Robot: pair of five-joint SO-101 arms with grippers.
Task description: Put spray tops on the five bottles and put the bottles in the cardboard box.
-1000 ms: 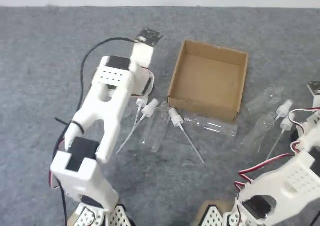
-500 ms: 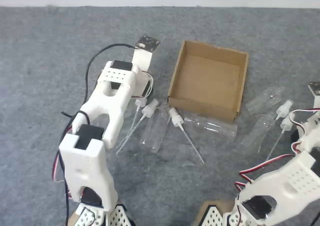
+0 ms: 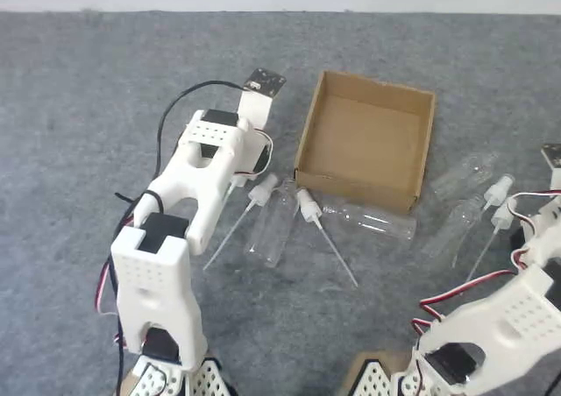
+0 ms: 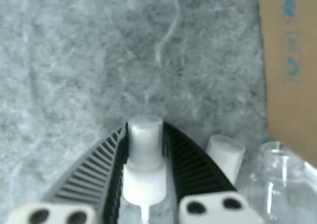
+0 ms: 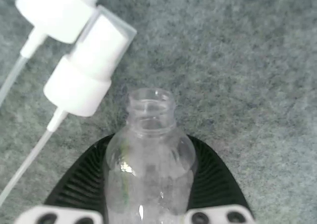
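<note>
**Left wrist view.** The ribbed black fingers (image 4: 111, 159) of the left gripper (image 4: 145, 130) are closed against both sides of a white spray top (image 4: 145, 159). Its thin dip tube runs back between them. Just beside it lie a second spray top (image 4: 225, 152) and the open neck of a clear bottle (image 4: 277, 177). Beyond these stands a wall of the cardboard box (image 4: 290, 60). Everything rests on grey carpet (image 4: 74, 50).

**Right wrist view.** The right gripper (image 5: 150, 140) has its fingers pressed to either side of an uncapped bottle (image 5: 148, 159), whose mouth points away from the wrist. A loose spray top (image 5: 86, 68) lies near that mouth, with a further spray top (image 5: 59, 8) just beside it. Both trail dip tubes.

**High view.**
- The cardboard box (image 3: 351, 186) sits open at upper centre.
- The left arm (image 3: 197, 186) runs from the lower left of the frame up to a spot near the box's left wall.
- Below the box's front wall lie two bottles, the left lying bottle (image 3: 273, 225) and the middle lying bottle (image 3: 372, 222), with two tops, (image 3: 261, 190) and (image 3: 307, 205), among them.
- Right of the box lie two more bottles, the upper right bottle (image 3: 463, 175) and the lower right bottle (image 3: 456, 223).
- The right arm (image 3: 500, 317) occupies the lower right corner.
</note>
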